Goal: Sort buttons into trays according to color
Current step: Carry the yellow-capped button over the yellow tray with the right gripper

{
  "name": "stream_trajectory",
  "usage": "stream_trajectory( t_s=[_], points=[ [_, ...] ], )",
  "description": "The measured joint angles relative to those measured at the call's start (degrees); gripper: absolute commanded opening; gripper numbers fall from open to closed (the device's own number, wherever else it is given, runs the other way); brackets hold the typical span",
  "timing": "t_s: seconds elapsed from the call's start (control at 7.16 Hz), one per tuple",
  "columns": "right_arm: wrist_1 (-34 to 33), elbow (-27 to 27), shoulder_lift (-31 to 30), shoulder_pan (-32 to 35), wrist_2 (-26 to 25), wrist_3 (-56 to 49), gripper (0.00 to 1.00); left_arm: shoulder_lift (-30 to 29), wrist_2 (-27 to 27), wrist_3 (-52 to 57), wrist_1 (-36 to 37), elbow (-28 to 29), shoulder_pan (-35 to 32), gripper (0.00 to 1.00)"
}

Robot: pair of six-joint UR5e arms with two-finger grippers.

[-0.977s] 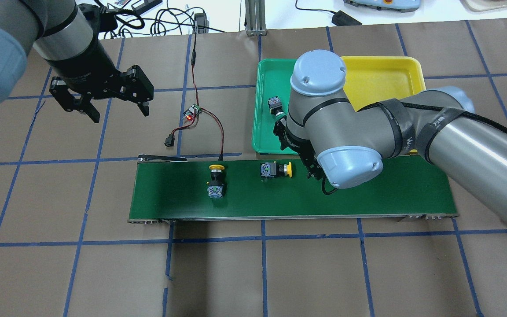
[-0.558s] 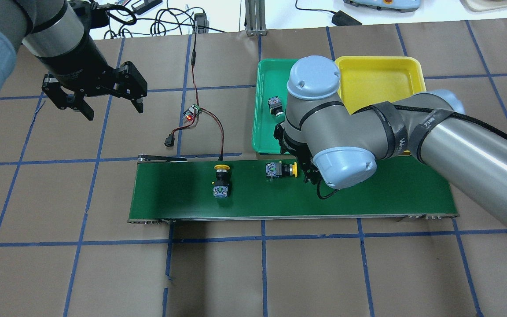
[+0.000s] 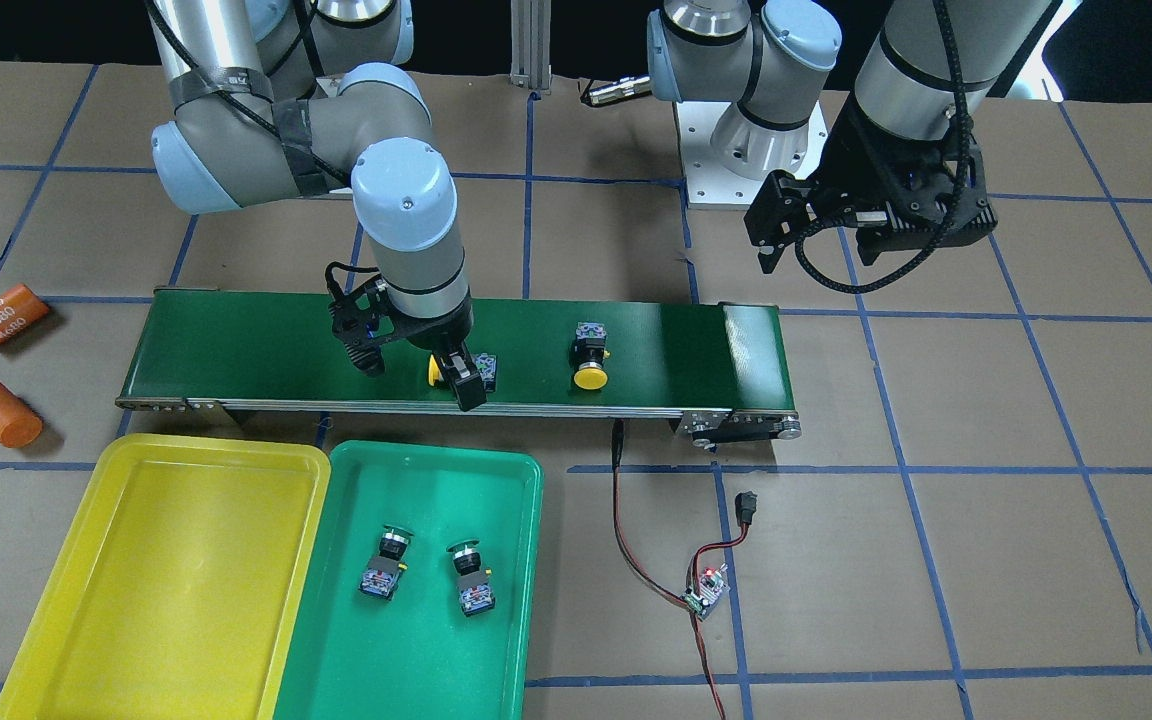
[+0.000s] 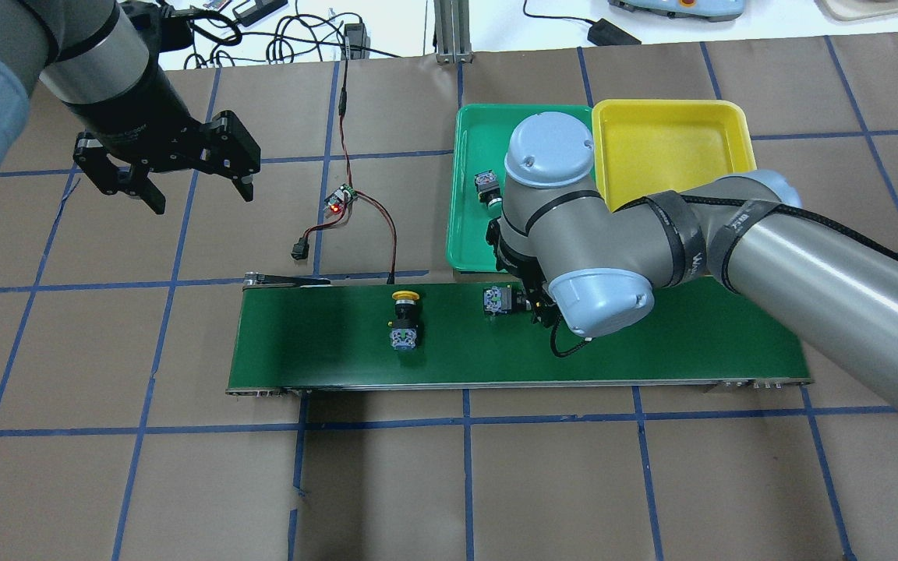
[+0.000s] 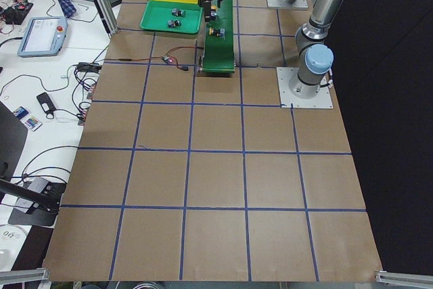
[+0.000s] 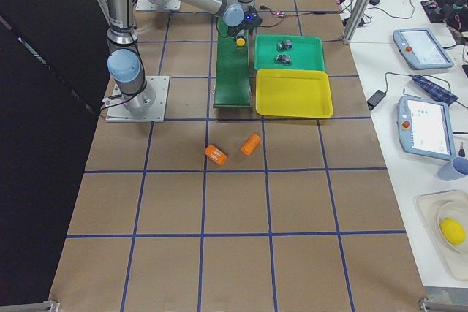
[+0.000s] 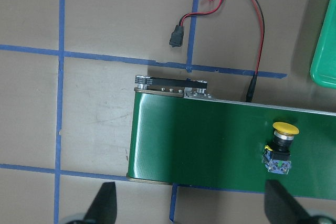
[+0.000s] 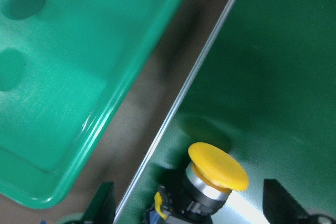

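Observation:
Two yellow buttons lie on the green conveyor belt point(image 3: 256, 340). My right gripper point(image 3: 421, 372) is open and low over the belt, its fingers either side of the yellow cap of one button point(image 3: 433, 370). The right wrist view shows that cap point(image 8: 218, 166) between the fingers point(image 8: 105, 203). In the overhead view only its body point(image 4: 498, 300) shows beside my wrist. The other yellow button point(image 4: 404, 315) lies free on the belt. Two green buttons point(image 3: 384, 565) point(image 3: 471, 580) lie in the teal tray point(image 3: 416, 650). The yellow tray point(image 3: 166, 580) holds nothing. My left gripper point(image 4: 199, 195) is open and empty, above the table away from the belt.
A small circuit board with red and black wires point(image 4: 340, 199) lies between my left gripper and the trays, wired to the belt's end. Two orange cylinders point(image 3: 6, 315) point(image 3: 1, 412) lie on the table beyond the belt's other end.
Both yellow buttons have travelled along the belt toward my right arm. My right gripper has shifted to meet the nearer one, whose cap now sits between the fingers. My left gripper drew back slightly.

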Motion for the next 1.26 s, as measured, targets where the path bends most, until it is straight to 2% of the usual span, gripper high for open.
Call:
stream_trajectory(
  t_s=[0.14,0.7,0.98,1.26],
  points=[
    [-0.2,0.5,0.3,0.0,0.1,0.3,0.0,0.5,0.1,0.0,0.0,-0.3,0.0,1.0],
    [0.8,0.2,-1.6,-0.7,-0.3,-7.5,0.0,1.1,0.1,3.6,-0.1,0.5,0.5,1.0],
    [2.6,-1.2,-3.7,-3.7,-1.3,-18.1,0.0,0.9,-0.1,4.1,-0.1,0.8,0.7,1.0],
    [5.5,-5.2,-3.5,-10.9,-2.3,-34.8,0.0,0.7,-0.2,3.8,0.0,0.9,0.7,1.0]
  ],
)
